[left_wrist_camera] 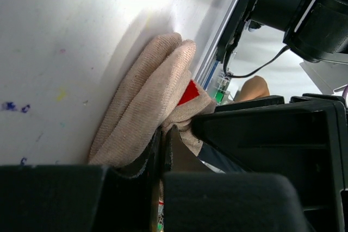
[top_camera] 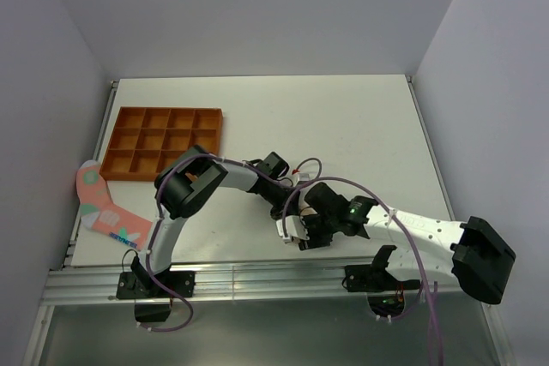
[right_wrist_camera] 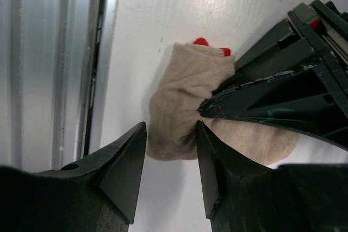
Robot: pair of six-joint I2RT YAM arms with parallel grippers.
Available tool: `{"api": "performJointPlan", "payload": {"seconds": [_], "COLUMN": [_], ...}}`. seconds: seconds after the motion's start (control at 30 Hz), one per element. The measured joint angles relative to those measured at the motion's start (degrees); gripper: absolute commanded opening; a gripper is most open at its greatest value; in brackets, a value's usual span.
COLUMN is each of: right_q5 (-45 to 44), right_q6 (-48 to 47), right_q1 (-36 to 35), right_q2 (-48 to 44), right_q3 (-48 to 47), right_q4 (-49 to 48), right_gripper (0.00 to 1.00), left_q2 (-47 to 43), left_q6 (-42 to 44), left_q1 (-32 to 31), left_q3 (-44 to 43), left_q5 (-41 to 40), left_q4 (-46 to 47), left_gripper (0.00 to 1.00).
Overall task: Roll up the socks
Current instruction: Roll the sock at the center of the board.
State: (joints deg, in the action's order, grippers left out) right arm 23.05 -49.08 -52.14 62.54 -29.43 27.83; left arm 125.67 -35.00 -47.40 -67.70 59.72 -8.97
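Observation:
A beige sock lies bunched in a fold near the table's front edge, with a bit of red poking out of it. My left gripper is shut on its fabric. In the right wrist view the beige sock lies just ahead of my open right gripper, whose jaws stand either side of its near end. The left gripper's fingers pinch it from the right. In the top view both grippers, left and right, meet over it. A pinkish-red spotted sock lies flat at the table's left edge. The white striped sock cannot be made out.
An orange compartment tray stands at the back left. The metal rail of the table's front edge runs close beside the beige sock. Grey walls enclose the table on three sides.

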Motion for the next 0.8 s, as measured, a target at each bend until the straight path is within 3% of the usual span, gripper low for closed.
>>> {"api": "performJointPlan", "payload": {"seconds": [0.33,0.57,0.8], "right_q5": [-2.21,1.51,10.60], "right_q6": [2.78,1.60,-4.37], "right_q1": [-0.24,2.75,11.17], "right_q2": [1.84,1.20,6.88], "right_q3": [1.25,1.64,-2.82], "right_q4": [-4.20,-4.15,1.84], "right_gripper": [0.30,0.29,0.29], "left_q2": [-1.88,-6.36,-12.37], "left_q6": [-3.34,-11.96,-22.21], "left_q1": [0.02,-0.22,-1.77], "left_q3": [3.06,9.25,15.82], "left_q5": [-1.03,-6.25,-16.46], "left_q4": [3.82,10.03,17.77], "left_gripper": [0.03,0.11,0.10]}}
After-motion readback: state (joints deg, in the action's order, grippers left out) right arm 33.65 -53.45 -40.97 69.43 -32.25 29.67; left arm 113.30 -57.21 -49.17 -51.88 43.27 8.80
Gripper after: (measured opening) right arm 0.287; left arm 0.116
